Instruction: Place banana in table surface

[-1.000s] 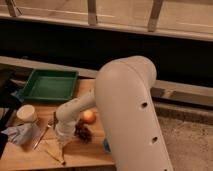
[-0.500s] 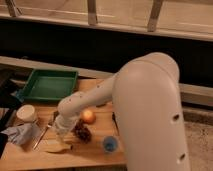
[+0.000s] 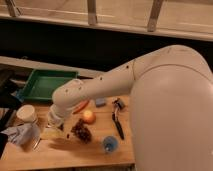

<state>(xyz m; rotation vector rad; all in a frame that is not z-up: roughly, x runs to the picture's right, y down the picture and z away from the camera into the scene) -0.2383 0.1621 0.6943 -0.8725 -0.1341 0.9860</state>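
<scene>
end effector [image 3: 54,120] hung high near left edge of tabletop [image 3: 95,152], over banana [image 3: 53,133]; grip state unclear. placing step; next: release, lift clear.

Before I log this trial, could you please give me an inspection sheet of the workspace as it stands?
Surface: table surface of light wooden planks.
Job's things: banana below the gripper; whether it rests on the wood cannot be told.
Clutter: green tray, carrot, round orange fruit, dark grapes, blue cup, blue block, black tool, white cup, cloth.
Gripper: gripper raised well above the table.
Cables: nothing seen.
Surroundings: dark wall, railing above.
</scene>
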